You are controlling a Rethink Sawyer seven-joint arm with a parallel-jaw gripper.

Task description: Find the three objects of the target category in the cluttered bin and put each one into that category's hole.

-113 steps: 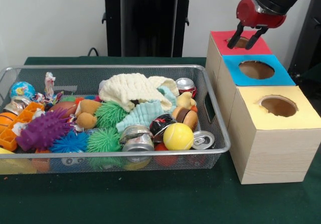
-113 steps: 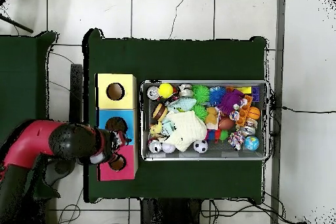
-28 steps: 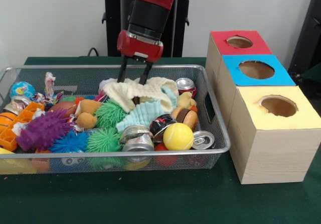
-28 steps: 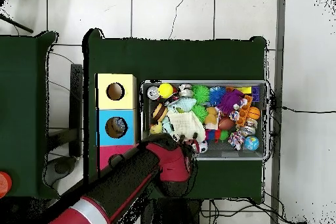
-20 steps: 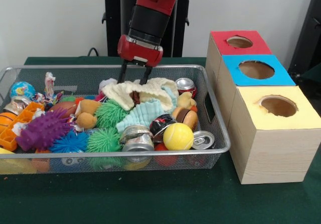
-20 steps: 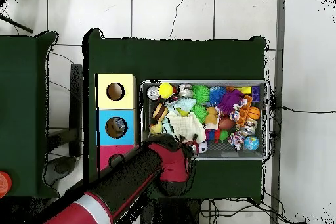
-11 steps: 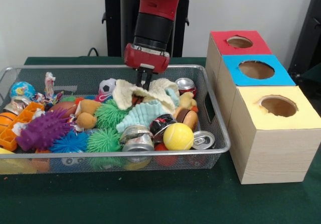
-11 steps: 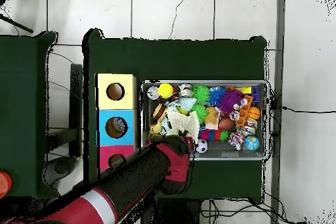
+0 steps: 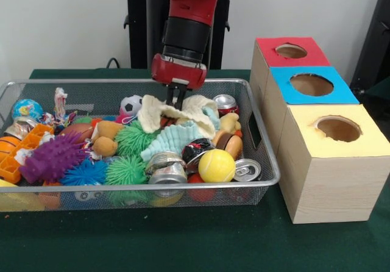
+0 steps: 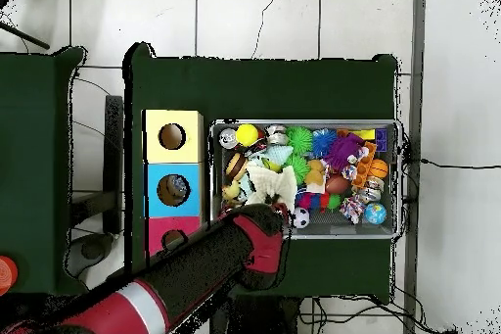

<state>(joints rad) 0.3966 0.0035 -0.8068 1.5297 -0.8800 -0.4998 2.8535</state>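
Observation:
My gripper (image 9: 177, 103) hangs over the back middle of the wire bin (image 9: 263, 157), its fingers shut on a pinch of the cream knitted cloth (image 9: 196, 110). The cloth is bunched and pulled up at that pinch, draping over a mint knitted cloth (image 9: 173, 139). A small soccer ball (image 9: 130, 104) shows just left of the cloth. In the overhead view my arm (image 10: 196, 271) covers the gripper; the cream cloth (image 10: 269, 181) lies at the bin's left part beside the soccer ball (image 10: 300, 217).
Red (image 9: 291, 51), blue (image 9: 312, 84) and yellow (image 9: 339, 128) holed boxes stand right of the bin. The bin also holds a tennis ball (image 9: 216, 165), cans (image 9: 247, 170), spiky balls (image 9: 125, 169), a purple spiky toy (image 9: 52, 159) and plush toys (image 9: 105, 138).
The gripper went from open above the red box down to shut on the cream cloth, then drew it right, uncovering the soccer ball.

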